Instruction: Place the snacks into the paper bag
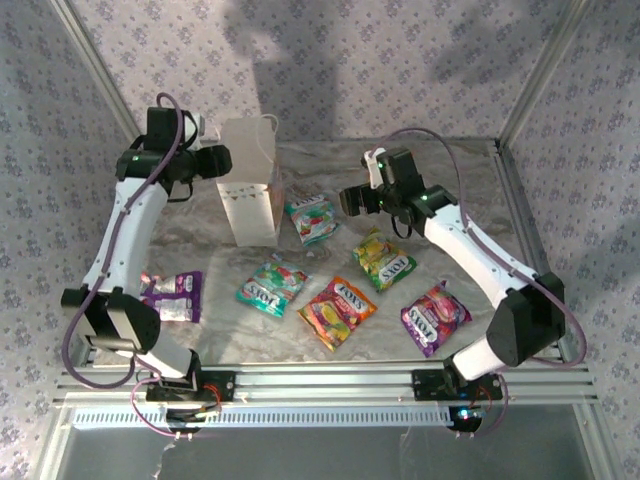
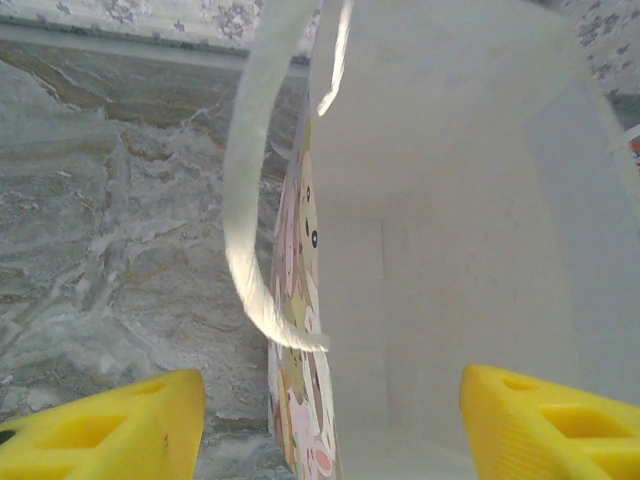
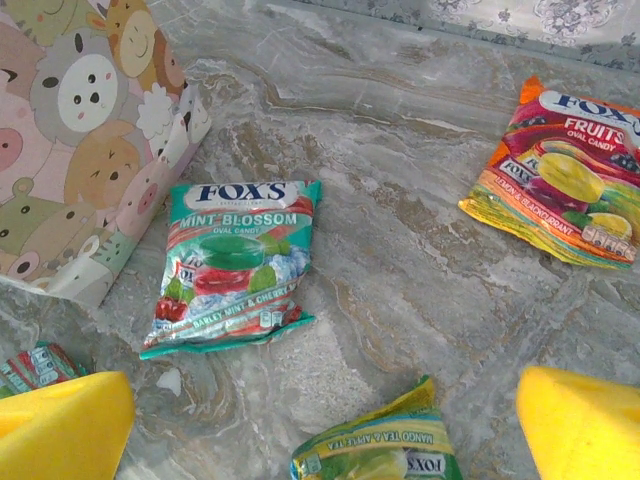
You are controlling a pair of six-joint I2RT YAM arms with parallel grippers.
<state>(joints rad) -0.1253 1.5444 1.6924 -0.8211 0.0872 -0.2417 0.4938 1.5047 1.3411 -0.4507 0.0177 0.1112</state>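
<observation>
Bag [image 2: 450, 250] just ahead of L gripper [image 2: 325, 425], open & empty; R gripper [image 3: 322, 425] open nr mint packet [image 3: 232, 265].

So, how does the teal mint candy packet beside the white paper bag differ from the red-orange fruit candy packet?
The glossy teal Mint Blossom packet pictures green and red sweets. The glossy red-orange Fruits packet pictures yellow and purple ones. The teal packet lies close to the cartoon-printed paper bag, while the red-orange one lies farther from it. Both lie flat, face up on the marbled table, and carry the same Fox's logo.
</observation>
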